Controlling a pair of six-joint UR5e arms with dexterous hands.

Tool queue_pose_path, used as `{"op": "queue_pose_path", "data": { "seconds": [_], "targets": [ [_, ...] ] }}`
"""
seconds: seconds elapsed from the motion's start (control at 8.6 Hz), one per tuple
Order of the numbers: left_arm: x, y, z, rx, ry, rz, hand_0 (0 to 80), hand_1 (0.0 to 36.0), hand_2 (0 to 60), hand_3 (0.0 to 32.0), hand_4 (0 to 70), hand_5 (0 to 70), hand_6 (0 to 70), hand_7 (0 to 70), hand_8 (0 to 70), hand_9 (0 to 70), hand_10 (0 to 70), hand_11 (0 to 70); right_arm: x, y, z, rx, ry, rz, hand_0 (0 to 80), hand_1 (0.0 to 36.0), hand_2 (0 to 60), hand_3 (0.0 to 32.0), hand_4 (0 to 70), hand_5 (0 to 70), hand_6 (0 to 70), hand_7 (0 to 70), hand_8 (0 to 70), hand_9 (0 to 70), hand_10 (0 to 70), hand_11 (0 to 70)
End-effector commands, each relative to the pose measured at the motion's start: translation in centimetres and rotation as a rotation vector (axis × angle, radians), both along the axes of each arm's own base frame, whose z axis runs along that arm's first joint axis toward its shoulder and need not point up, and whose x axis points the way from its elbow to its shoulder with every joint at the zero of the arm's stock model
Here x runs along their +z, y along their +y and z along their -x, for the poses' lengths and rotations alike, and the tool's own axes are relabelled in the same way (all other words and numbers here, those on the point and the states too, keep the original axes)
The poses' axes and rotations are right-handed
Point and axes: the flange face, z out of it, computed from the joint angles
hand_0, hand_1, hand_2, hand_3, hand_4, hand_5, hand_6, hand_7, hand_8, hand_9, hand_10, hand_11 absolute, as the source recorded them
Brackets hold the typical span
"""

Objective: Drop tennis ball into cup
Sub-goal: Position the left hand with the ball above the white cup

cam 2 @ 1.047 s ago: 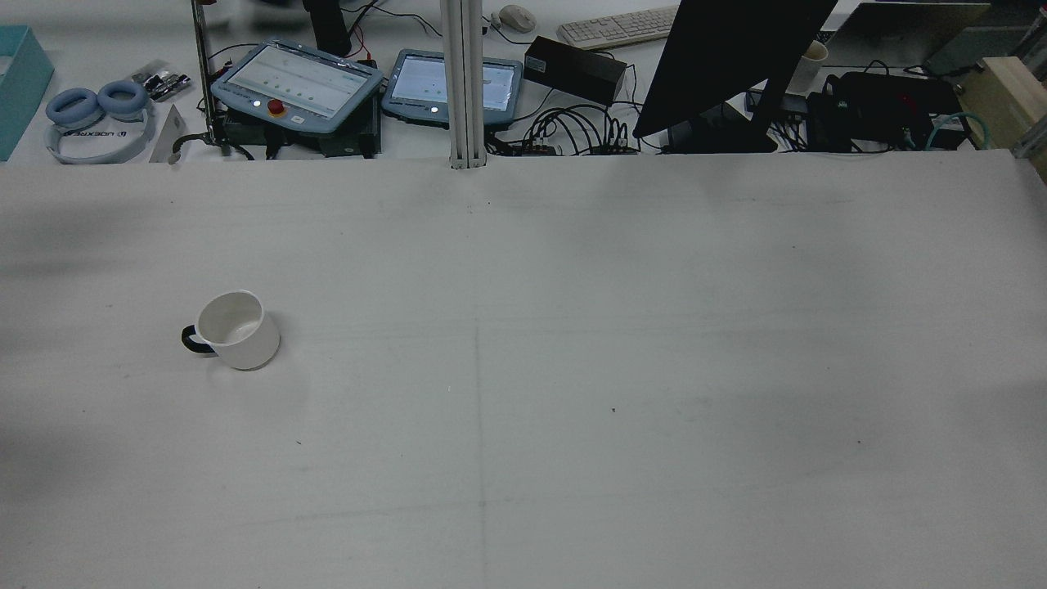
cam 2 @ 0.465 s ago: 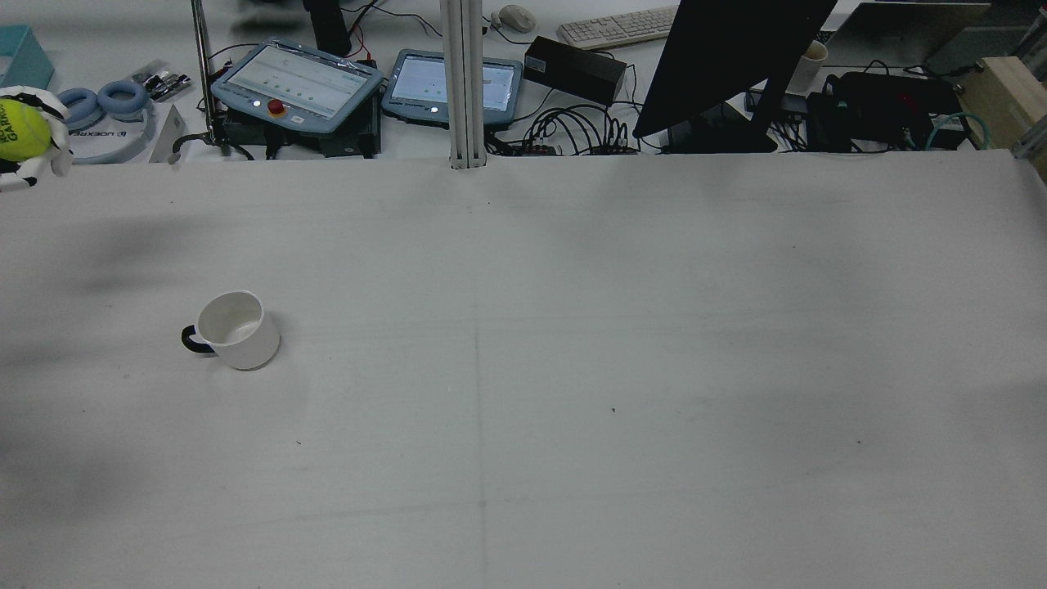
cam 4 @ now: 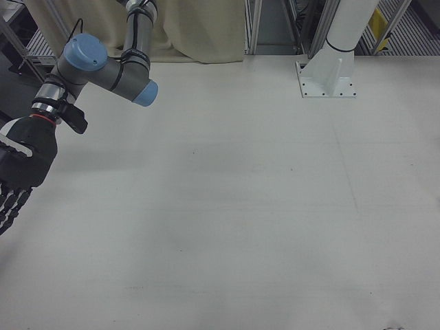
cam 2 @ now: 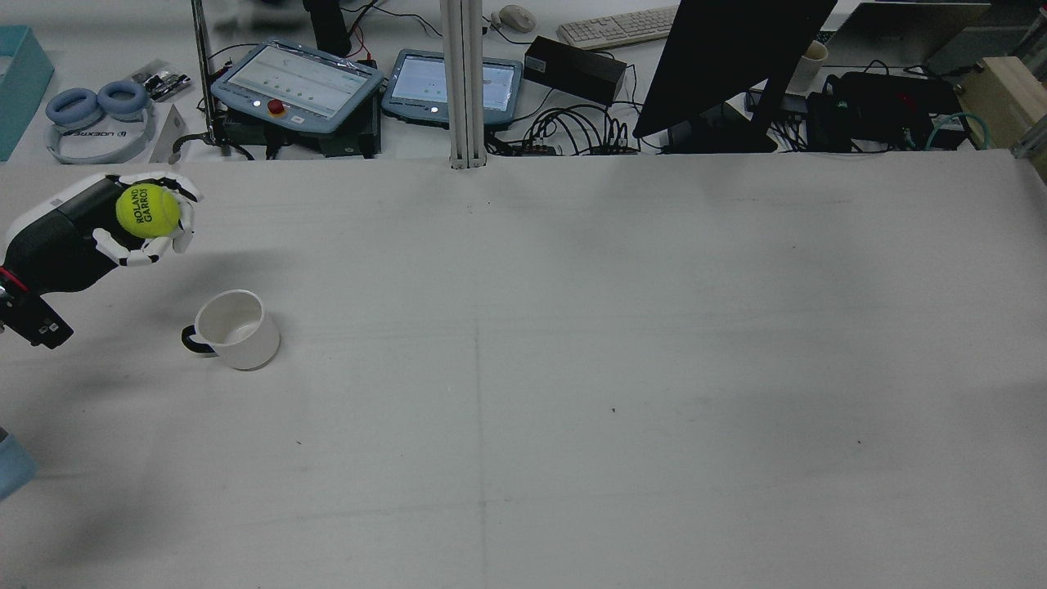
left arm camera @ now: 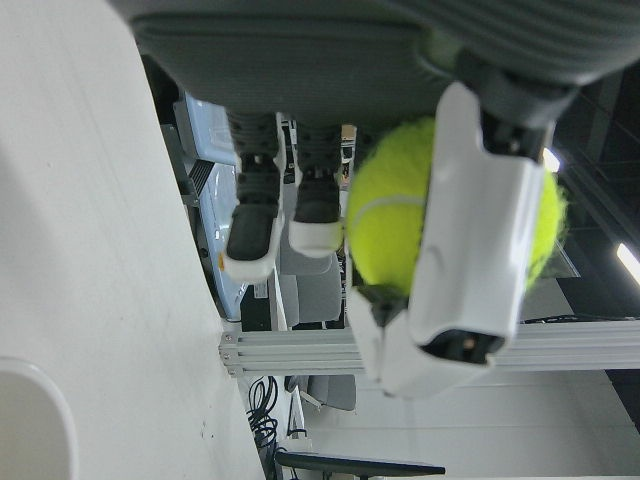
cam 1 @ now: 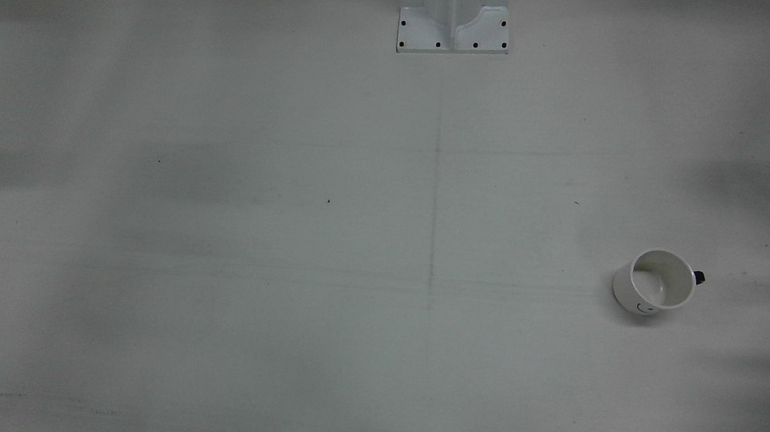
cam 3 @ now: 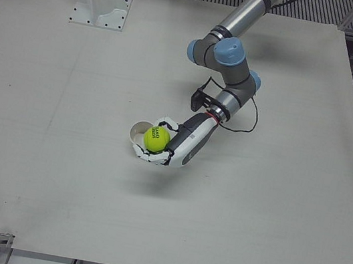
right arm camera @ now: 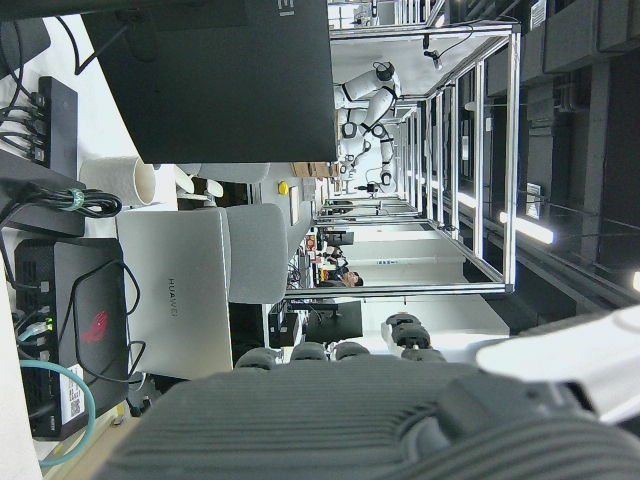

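Note:
A white cup (cam 2: 237, 330) with a dark handle stands upright on the table's left half in the rear view; it also shows in the front view (cam 1: 658, 282). My left hand (cam 2: 123, 225) is shut on a yellow-green tennis ball (cam 2: 147, 211) and holds it in the air, left of and beyond the cup. In the left-front view the ball (cam 3: 155, 139) and hand (cam 3: 177, 147) hide most of the cup (cam 3: 138, 130). The left hand view shows the ball (left arm camera: 400, 215) between the fingers (left arm camera: 470, 250). My right hand (cam 4: 17, 172) hangs open and empty at the table's right side.
Beyond the table's far edge lie teach pendants (cam 2: 296, 86), headphones (cam 2: 98, 123), cables and a dark monitor (cam 2: 728, 57). An aluminium post (cam 2: 464, 82) stands at that edge. A white arm pedestal (cam 1: 454, 8) sits at the table's near-robot edge.
The left hand with the ball has come in from the rear view's left edge and moved right and down toward the cup. The cup has not moved.

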Motion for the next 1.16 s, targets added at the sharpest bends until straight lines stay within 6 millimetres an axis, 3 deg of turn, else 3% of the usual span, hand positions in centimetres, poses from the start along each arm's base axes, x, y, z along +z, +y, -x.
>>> {"op": "queue_pose_path", "data": {
  "seconds": [0.0,0.12,0.35,0.47,0.58,0.7,0.81,1.05],
  "targets": [
    [-0.7,1.2,-3.3,0.056,-0.002,-0.011,80.0,36.0,60.0,0.0,38.6,33.7,70.0,70.0,54.4,69.9,39.5,58.7,0.0,0.0,0.0,0.000,0.000,0.000,0.0,0.0,0.0,0.0,0.0,0.0,0.0,0.0,0.0,0.0,0.0,0.0],
    [-0.9,1.8,-4.4,0.076,-0.002,-0.013,80.0,36.0,60.0,0.0,38.1,34.8,70.0,70.0,54.2,69.5,39.2,58.3,0.0,0.0,0.0,0.000,0.000,0.000,0.0,0.0,0.0,0.0,0.0,0.0,0.0,0.0,0.0,0.0,0.0,0.0],
    [-1.0,1.9,-4.4,0.075,0.020,-0.036,80.0,36.0,60.0,0.0,37.9,34.9,70.0,70.0,54.2,69.5,38.6,57.7,0.0,0.0,0.0,0.000,0.000,-0.002,0.0,0.0,0.0,0.0,0.0,0.0,0.0,0.0,0.0,0.0,0.0,0.0],
    [-1.0,1.8,-4.4,0.073,0.027,-0.047,80.0,36.0,60.0,0.0,37.1,32.9,70.0,70.0,51.7,66.2,37.1,55.4,0.0,0.0,0.0,0.000,0.000,0.000,0.0,0.0,0.0,0.0,0.0,0.0,0.0,0.0,0.0,0.0,0.0,0.0],
    [-0.9,1.8,-4.4,0.072,0.027,-0.048,71.6,36.0,60.0,0.0,30.1,26.2,70.0,70.0,37.5,43.3,32.1,48.4,0.0,0.0,0.0,0.000,0.000,0.000,0.0,0.0,0.0,0.0,0.0,0.0,0.0,0.0,0.0,0.0,0.0,0.0],
    [-1.2,1.9,-4.5,0.073,0.032,-0.056,59.9,33.5,58.0,0.0,22.3,20.7,58.5,35.5,26.2,25.9,27.2,41.9,0.0,0.0,0.0,0.000,0.000,0.000,0.0,0.0,0.0,0.0,0.0,0.0,0.0,0.0,0.0,0.0,0.0,0.0],
    [-0.9,2.0,-4.5,0.073,0.030,-0.054,58.3,32.4,50.9,0.0,18.2,17.0,39.7,31.0,20.9,23.0,25.3,39.4,0.1,0.0,0.0,0.000,0.000,0.001,0.0,0.0,0.0,0.0,0.0,0.0,0.0,0.0,0.0,0.0,0.0,0.0],
    [0.8,3.0,-3.7,0.074,0.026,-0.051,54.5,28.9,52.1,0.0,15.1,17.4,46.6,25.0,21.2,20.4,23.8,36.8,0.0,0.0,0.0,0.000,0.000,0.000,0.0,0.0,0.0,0.0,0.0,0.0,0.0,0.0,0.0,0.0,0.0,0.0]
  ]
}}
